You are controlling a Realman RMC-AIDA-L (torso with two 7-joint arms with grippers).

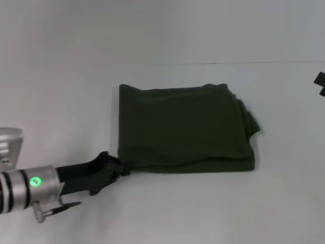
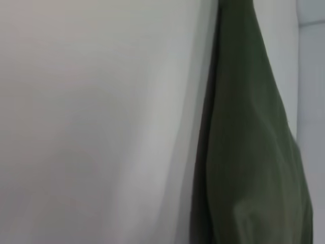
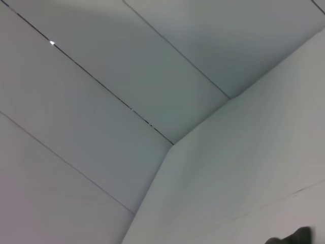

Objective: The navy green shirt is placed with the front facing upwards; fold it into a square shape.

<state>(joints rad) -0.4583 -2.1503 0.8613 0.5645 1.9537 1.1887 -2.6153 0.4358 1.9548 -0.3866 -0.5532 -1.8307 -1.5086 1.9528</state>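
Note:
The navy green shirt lies folded into a rough square in the middle of the white table. Its lettering and collar are hidden in the folds, and its right edge is slightly bunched. My left gripper is low on the table at the shirt's near left corner, touching the cloth edge. The left wrist view shows the shirt's edge close up against the table. Only a small black part of my right gripper shows at the far right edge of the head view, away from the shirt.
The table's far edge meets a pale wall. The right wrist view shows only pale wall panels and a dark tip at its border.

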